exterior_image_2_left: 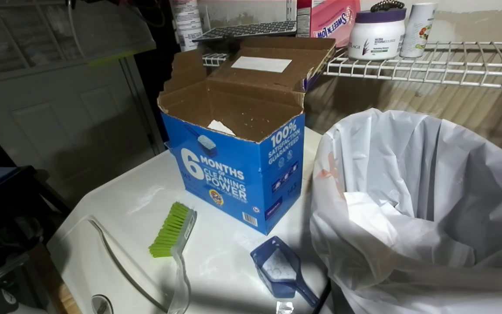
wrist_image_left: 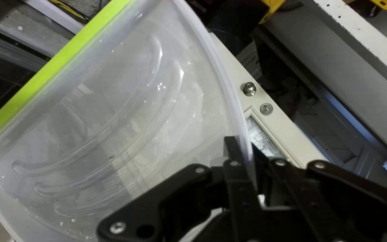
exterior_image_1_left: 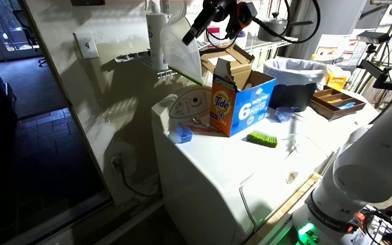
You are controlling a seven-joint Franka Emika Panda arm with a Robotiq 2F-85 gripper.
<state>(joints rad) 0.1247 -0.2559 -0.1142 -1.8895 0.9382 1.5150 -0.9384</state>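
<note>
The claw (wrist_image_left: 245,149) is being observed clenched, the curved side rim of a clear dustpan (wrist_image_left: 113,127) being gripped between its fingers. The dustpan is being held aloft and tilted, its green lip (wrist_image_left: 49,71) being turned downward in an exterior view. There it is being seen above the corner where the rear edge of the table (exterior_image_1_left: 216,158), along the wall (exterior_image_1_left: 90,88), is being met by the edge nearest the doorway (exterior_image_1_left: 43,126); its distance from the wall is not being made clear. White specks (wrist_image_left: 160,86) are being noted on its inner face.

A blue and orange Tide box (exterior_image_1_left: 247,109) is being recorded upright near the rear edge, its flaps being shown raised and a white piece (exterior_image_2_left: 221,127) being seen inside. A light-blue scoop (exterior_image_1_left: 184,134) is being found near the rear doorway corner, a spoon (exterior_image_1_left: 197,120) being noted between it and the box. A dark-blue scoop (exterior_image_2_left: 277,270) is being seen beside a white-lined bin (exterior_image_1_left: 289,97). A green-bristled brush (exterior_image_2_left: 170,231) is being located between the box and the front edge. A brown divided tray (exterior_image_1_left: 333,112) is being recorded beyond the bin, toward the edge opposite the doorway. Above the rear edge, a purple-lidded jar (exterior_image_2_left: 377,39) and a pink carton (exterior_image_2_left: 331,22) are being carried by a wire shelf (exterior_image_2_left: 425,80).
</note>
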